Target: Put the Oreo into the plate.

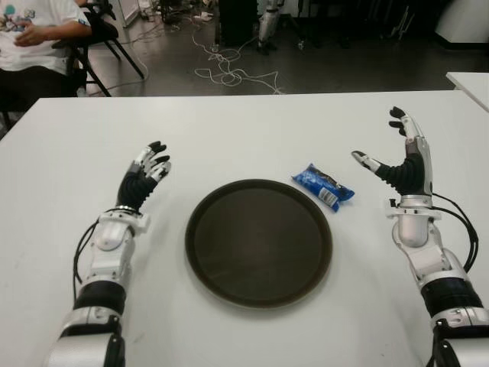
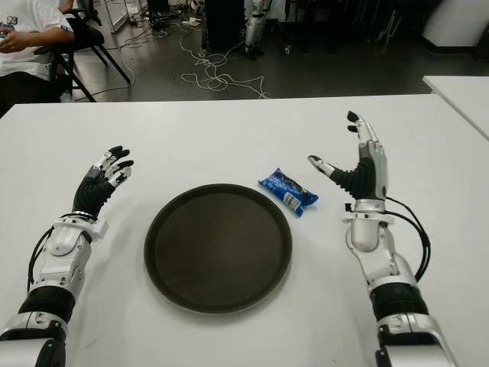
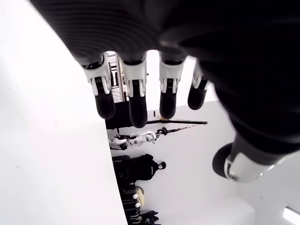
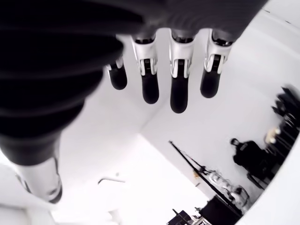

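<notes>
- Blue Oreo (image 1: 323,186) pack flat on the white desk (image 1: 244,130), just beside the plate's rim on the far right, not on it.
- Dark round plate (image 1: 200,260) bare, centred between the two arms.
- Right robot hand (image 1: 397,157) raised off the desk, near the Oreo on its right side; fingers spread wide, thumb stuck out toward the pack, gripping nothing (right wrist view shows four straight fingers with only air past them).
- Left robot hand (image 1: 145,174) to the left of the plate, well apart from the Oreo; fingers relaxed and loosely extended, empty as well, idle.
- Seated person (image 1: 34,34) beyond the far left corner of the desk, away from the work; cables on the floor (image 1: 229,73) behind.
- Progress, judged from the layout: nothing done yet. No contact with the pack, no lift, no transfer.
- Left to do: bring the right robot hand across to the Oreo, close on it, lift, carry the short way over the rim, release onto the plate.
- Likely snag: thin, slick wrapper lying flat, so fingertips may slide over it or nudge it against the rim rather than pick it up.
</notes>
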Controlling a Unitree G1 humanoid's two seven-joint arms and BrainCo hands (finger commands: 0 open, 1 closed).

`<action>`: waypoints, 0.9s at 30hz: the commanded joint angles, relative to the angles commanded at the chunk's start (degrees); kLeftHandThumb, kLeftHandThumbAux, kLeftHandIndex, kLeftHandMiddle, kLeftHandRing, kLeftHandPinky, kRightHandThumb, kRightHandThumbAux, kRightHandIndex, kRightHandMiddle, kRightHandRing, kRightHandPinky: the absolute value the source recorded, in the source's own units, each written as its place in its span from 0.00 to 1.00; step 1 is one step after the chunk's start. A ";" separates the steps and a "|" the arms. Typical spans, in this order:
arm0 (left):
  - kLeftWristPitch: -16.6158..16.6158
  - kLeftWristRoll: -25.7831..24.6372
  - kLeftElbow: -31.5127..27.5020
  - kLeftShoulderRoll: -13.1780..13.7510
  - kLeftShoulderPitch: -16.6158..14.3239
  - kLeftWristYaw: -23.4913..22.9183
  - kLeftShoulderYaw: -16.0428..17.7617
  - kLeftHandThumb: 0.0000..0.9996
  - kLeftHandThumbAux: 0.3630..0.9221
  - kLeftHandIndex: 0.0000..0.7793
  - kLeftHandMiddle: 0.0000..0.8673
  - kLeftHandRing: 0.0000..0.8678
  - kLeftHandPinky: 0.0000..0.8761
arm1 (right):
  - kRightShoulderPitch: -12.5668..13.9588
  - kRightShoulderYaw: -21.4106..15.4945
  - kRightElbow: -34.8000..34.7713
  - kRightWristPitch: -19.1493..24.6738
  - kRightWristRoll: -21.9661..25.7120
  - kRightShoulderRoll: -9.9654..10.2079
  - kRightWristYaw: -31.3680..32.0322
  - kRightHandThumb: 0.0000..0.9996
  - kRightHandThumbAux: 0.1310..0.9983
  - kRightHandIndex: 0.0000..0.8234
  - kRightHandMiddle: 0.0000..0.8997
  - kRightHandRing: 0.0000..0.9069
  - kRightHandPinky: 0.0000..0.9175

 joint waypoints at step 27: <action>-0.17 -0.15 0.42 0.50 0.01 -0.69 0.05 0.20 0.39 0.08 0.16 0.15 0.16 | -1.46 6.61 -13.23 18.78 -11.09 -2.68 4.69 0.00 0.47 0.02 0.08 0.06 0.05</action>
